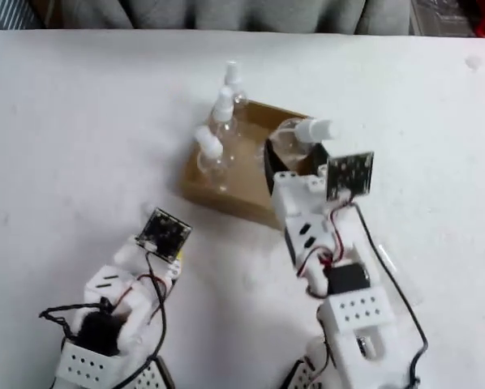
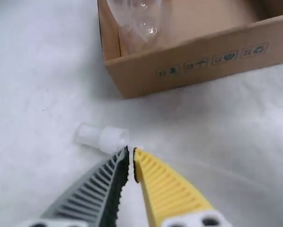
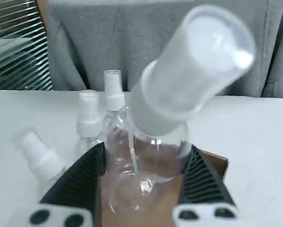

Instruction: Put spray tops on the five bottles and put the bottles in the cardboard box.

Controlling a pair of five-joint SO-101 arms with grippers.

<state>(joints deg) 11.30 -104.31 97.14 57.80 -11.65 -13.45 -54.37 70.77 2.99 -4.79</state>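
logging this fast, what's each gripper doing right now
Left gripper: shut, tips beside a loose spray top.
Right gripper: shut on a capped bottle.

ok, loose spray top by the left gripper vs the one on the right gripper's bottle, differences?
Mounting: the loose spray top is on no bottle; the fitted spray top sits on the bottle clamped in the right gripper.
Pose: the loose one lies on its side on the table; the fitted one points up at a tilt.
Place: loose one outside the cardboard box, by the left gripper; fitted one over it.
Both look whitish.
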